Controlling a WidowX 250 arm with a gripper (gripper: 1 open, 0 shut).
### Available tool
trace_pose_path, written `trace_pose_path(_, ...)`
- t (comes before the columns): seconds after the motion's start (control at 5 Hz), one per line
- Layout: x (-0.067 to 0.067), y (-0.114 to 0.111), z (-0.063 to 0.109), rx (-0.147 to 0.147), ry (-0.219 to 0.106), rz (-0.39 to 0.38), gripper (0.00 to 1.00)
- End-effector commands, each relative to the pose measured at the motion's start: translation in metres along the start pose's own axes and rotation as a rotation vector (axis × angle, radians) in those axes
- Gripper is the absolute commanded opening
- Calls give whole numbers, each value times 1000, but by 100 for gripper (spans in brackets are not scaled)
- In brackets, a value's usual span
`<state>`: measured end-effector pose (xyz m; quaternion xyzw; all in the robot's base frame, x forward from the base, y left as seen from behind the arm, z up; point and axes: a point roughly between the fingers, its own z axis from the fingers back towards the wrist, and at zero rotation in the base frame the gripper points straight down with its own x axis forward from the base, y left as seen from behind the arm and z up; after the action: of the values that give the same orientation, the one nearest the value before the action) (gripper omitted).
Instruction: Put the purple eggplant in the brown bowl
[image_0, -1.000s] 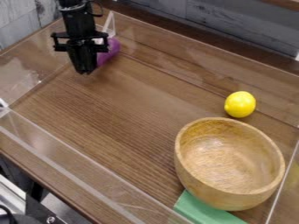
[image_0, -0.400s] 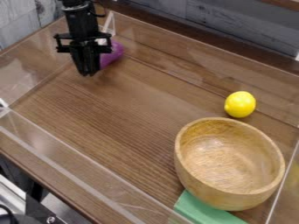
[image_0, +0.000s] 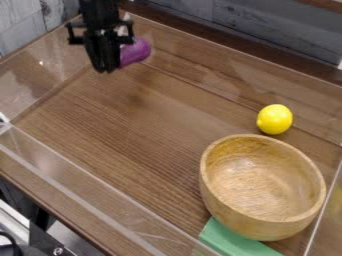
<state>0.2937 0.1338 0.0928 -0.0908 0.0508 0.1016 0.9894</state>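
Wood table (image_0: 147, 130) | pincer (image_0: 104, 62) grips purple eggplant (image_0: 134, 52), half hidden | brown bowl (image_0: 263, 185) apart

Even, fairly bright light from above, no hard shadows. Low-res pic, soft throughout. Pale glare streaks on the clear panels at left and across the counter (image_0: 147, 130) top. Yellow ball (image_0: 274, 119) shows a small highlight and a faint shadow beneath. Gripper (image_0: 102, 62) area is dark, slightly blurred. Bottom-left corner murky.
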Motion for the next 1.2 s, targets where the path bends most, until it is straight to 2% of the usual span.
trace_pose_path(0.0,-16,-29,22,14,-57,-73,0)
trace_pose_path(0.4,-46,-76,14,3,-24,-173,0)
trace_pose_path(0.6,-66,-95,8,0,0,-223,0)
trace_pose_path(1.0,-99,-141,-14,-1,47,-328,0)
